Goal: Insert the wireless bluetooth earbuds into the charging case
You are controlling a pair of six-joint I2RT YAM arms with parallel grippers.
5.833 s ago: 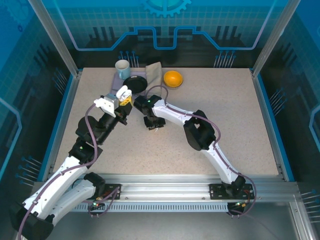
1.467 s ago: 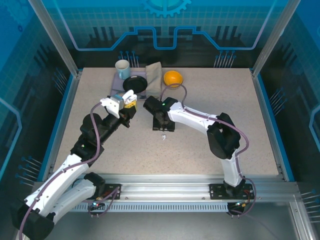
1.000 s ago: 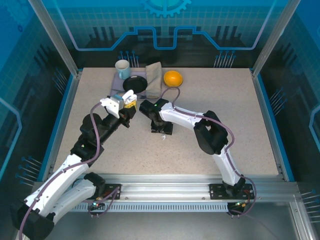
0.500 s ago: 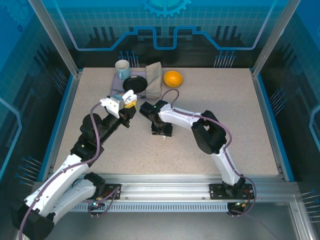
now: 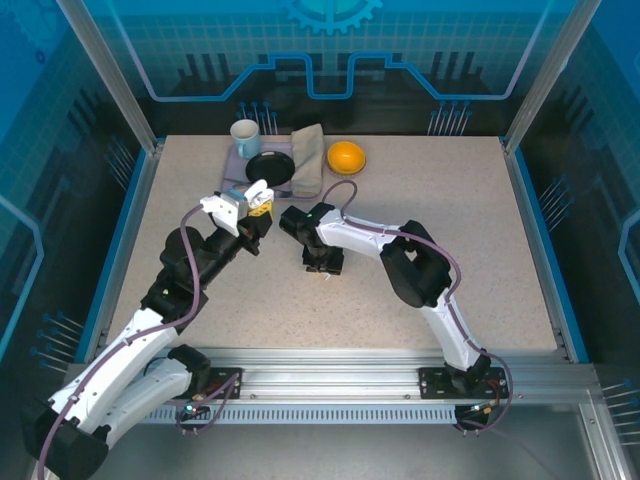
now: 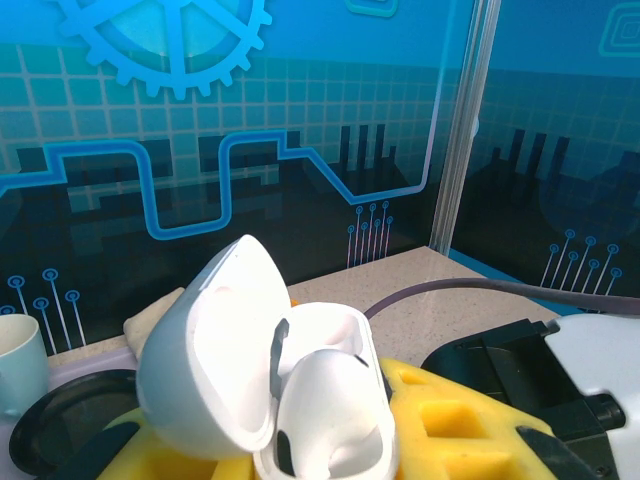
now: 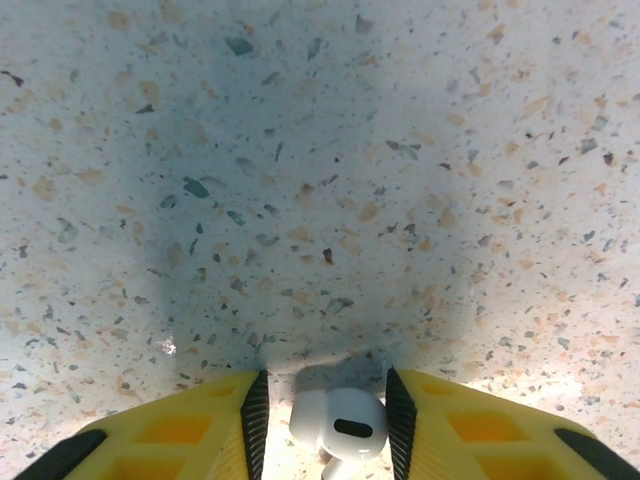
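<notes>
My left gripper (image 5: pixel 255 197) is raised off the table and shut on a white charging case (image 6: pixel 325 400), which stands upright between its yellow fingers (image 6: pixel 455 420). The case lid (image 6: pixel 205 360) is swung open to the left. A little to its right, my right gripper (image 5: pixel 325 268) points down at the tabletop. One white earbud (image 7: pixel 338 424) lies on the table between the right gripper's (image 7: pixel 326 412) black pads. The jaws are narrowed around it, the right pad against it, with a small gap on the left side, so the gripper is open.
At the back of the table stand a pale mug (image 5: pixel 245 133), a black dish (image 5: pixel 270 166), a folded beige cloth (image 5: pixel 308 155) and an orange bowl (image 5: pixel 346 156). Speckled tabletop (image 5: pixel 470 230) stretches to the right. Blue panels wall the table.
The right gripper has shifted slightly right and settled over the earbud, and its jaws have narrowed around it. The left arm and the case have not moved.
</notes>
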